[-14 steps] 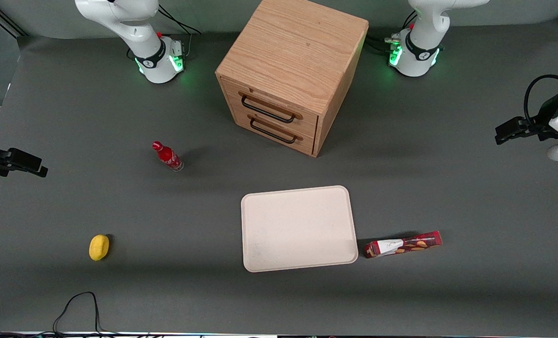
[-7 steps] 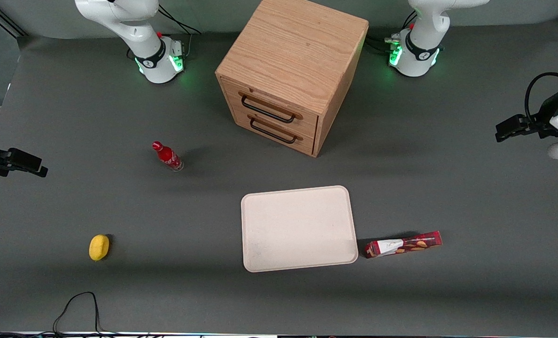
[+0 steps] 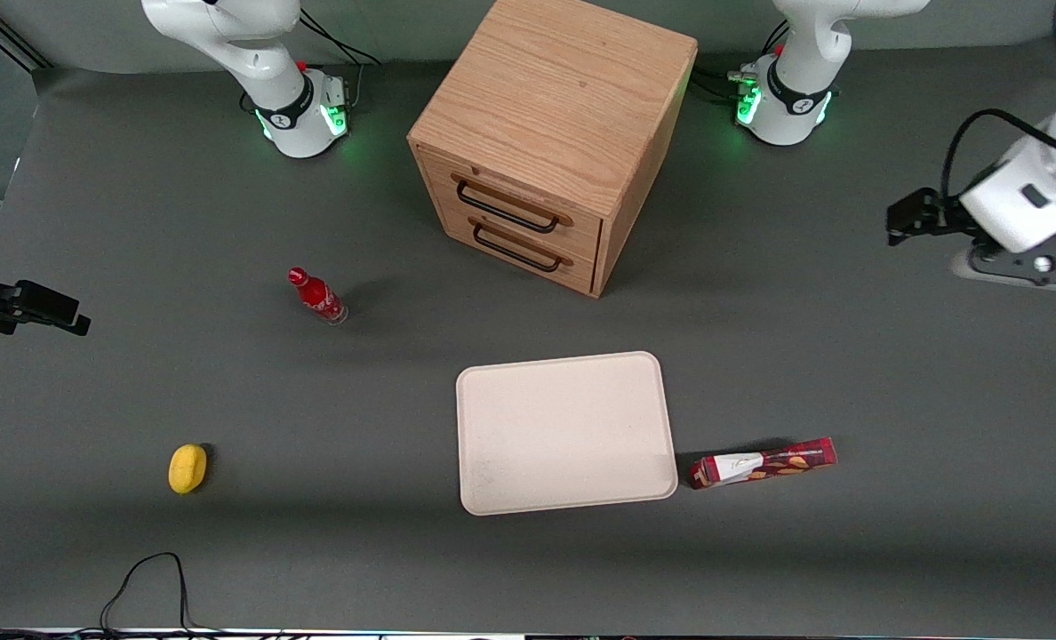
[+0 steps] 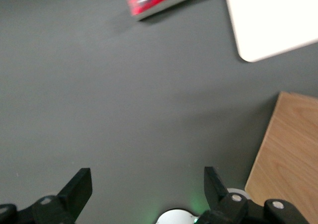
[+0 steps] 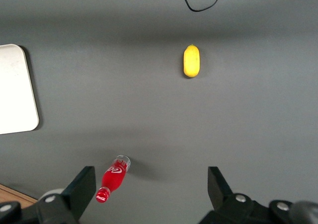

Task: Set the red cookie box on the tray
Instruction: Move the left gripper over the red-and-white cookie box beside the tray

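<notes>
Two task things sit close together on the grey surface (image 3: 848, 373): the tray (image 3: 566, 433) and, just beside its short edge toward the working arm's end, the red cookie box (image 3: 764, 463), lying flat with its white-patch end nearest the tray. Not touching, tiny gap. Going across the front view there's a yellow lemon-ish thing (image 3: 188, 468), a small red bottle (image 3: 316, 296) and the wooden cabinet (image 3: 550, 138). The gripper (image 4: 148, 188) hangs up high at the working arm's end, well apart from the box and farther from the front camera. Its jaws are spread wide with nothing between them.
</notes>
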